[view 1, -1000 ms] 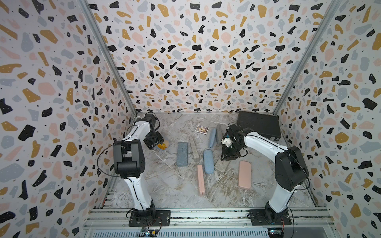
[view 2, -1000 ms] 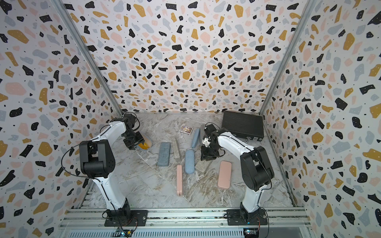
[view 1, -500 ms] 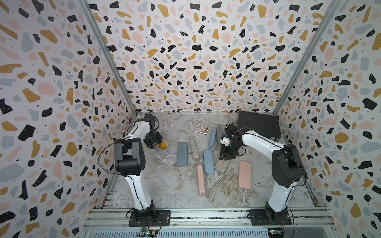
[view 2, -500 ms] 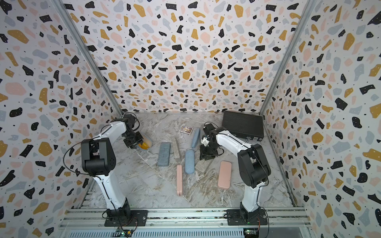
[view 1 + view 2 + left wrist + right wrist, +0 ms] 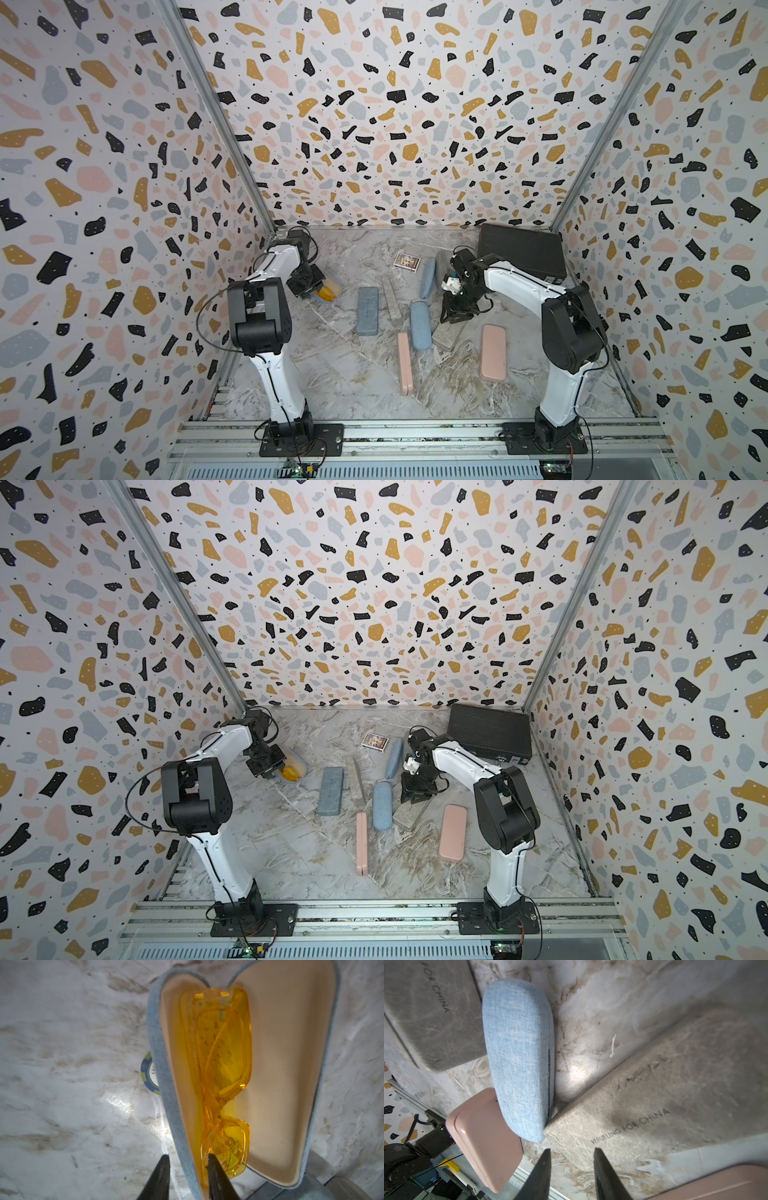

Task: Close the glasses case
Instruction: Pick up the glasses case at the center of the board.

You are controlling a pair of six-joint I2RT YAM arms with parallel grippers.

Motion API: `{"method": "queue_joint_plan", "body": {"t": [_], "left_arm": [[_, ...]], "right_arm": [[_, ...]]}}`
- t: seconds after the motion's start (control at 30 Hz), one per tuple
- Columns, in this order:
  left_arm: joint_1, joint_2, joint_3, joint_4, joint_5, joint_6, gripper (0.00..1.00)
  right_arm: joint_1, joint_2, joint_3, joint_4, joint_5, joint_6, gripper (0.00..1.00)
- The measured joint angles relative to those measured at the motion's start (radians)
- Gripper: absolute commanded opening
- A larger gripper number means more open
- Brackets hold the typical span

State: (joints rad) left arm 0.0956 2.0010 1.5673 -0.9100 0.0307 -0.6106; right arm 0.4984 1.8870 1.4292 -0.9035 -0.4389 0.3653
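The open glasses case (image 5: pixel 280 1064) has a pale blue fabric shell and a cream lining, and yellow glasses (image 5: pixel 224 1053) lie in it. In both top views it sits at the back left of the floor (image 5: pixel 332 286) (image 5: pixel 298 766), partly under my left gripper (image 5: pixel 309 286). That gripper (image 5: pixel 188 1156) is open and straddles one end of the case's lower wall: one finger is outside over the floor, the other inside against the glasses. My right gripper (image 5: pixel 572 1150) is open and empty, low over a marble-patterned case (image 5: pixel 654 1095) near the middle (image 5: pixel 455 318).
Closed cases lie around the middle: a grey-blue one (image 5: pixel 368 311), two blue fabric ones (image 5: pixel 420 325) (image 5: pixel 428 273), two pink ones (image 5: pixel 404 369) (image 5: pixel 493 352). A black box (image 5: pixel 521 253) and a card pack (image 5: pixel 407 262) sit at the back. A poker chip (image 5: pixel 148 1074) lies beside the open case.
My left gripper's jaws have narrowed around the case wall. Both arms have stayed almost in place, and the right gripper's opening looks the same.
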Motion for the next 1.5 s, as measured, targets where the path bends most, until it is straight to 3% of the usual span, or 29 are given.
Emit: {"method": "queue_joint_plan", "body": {"t": [0.27,0.67,1.1,1.27,1.5], "left_arm": [[0.002,0.018,0.0,0.01,-0.004,0.009,0.26],[0.004,0.032,0.0,0.026,-0.003,0.021,0.09],[0.006,0.035,-0.001,0.021,-0.004,0.025,0.07],[0.006,-0.013,-0.003,0.005,-0.001,0.032,0.07],[0.003,-0.202,-0.03,-0.035,0.051,0.051,0.08]], "right_arm": [[0.0,0.014,0.014,-0.006,-0.004,0.0,0.37],[0.0,0.039,0.033,-0.017,-0.011,0.0,0.37],[0.0,0.048,0.035,-0.021,-0.019,0.001,0.37],[0.0,0.048,0.035,-0.021,-0.014,0.005,0.37],[0.0,0.0,0.023,-0.017,0.019,0.035,0.37]]}}
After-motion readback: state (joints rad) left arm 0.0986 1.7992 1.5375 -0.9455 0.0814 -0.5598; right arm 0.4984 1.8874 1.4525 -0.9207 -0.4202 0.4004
